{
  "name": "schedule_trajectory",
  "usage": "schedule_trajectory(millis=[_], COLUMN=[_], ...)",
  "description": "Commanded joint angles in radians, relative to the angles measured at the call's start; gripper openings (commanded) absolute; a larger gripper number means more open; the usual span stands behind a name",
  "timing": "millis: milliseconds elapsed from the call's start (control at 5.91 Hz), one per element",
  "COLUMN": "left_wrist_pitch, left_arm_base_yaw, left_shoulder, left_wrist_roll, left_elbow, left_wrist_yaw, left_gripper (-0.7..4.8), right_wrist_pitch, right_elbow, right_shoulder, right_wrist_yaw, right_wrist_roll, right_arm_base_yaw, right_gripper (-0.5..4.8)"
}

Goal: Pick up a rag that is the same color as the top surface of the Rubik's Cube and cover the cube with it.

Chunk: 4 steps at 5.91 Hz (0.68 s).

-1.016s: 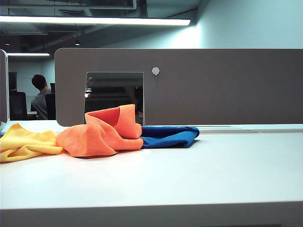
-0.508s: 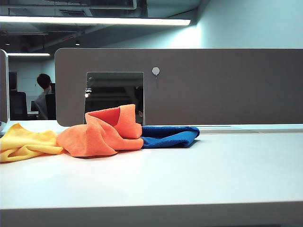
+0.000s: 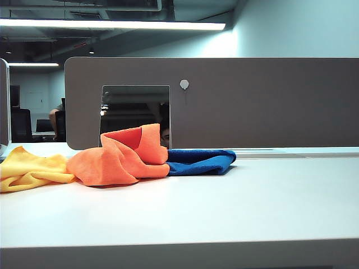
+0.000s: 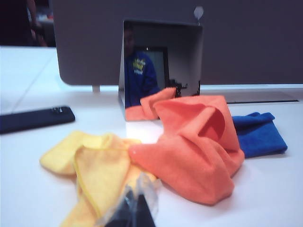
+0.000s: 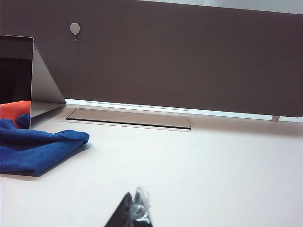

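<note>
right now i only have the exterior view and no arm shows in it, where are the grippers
Observer: The left gripper shows in the left wrist view, jaws together, close by the yellow cloth.
Operator: and the right one
Observer: The right gripper is shut, low over the table, apart from the blue cloth.
Operator: anything else on the table i can't see
Observer: A flat black device lies past the yellow cloth, on the side away from the blue one.

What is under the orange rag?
The orange rag lies heaped on the white table, touching the yellow cloth and blue cloth. Whatever it covers, the Rubik's Cube included, is hidden.
</note>
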Motion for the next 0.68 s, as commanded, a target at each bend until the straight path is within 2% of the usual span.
schedule_trajectory(millis=[169, 677], left_wrist_pitch=[0.019, -0.035], left_arm_base_yaw=[-0.001, -0.001], left_shoulder=[0.000, 0.000], left_wrist_roll=[0.049, 0.042], left_elbow=[0.001, 0.001], left_wrist_yaw=[-0.071, -0.092], left_gripper=[-0.05, -0.05], right_wrist_pitch=[0.014, 0.014], right_elbow=[0.000, 0.000], right_shoulder=[-0.001, -0.001], right_wrist_yaw=[-0.003, -0.003], right_wrist_roll=[-0.001, -0.001], right_arm_base_yaw=[0.000, 0.000], right_gripper=[-0.05, -0.05])
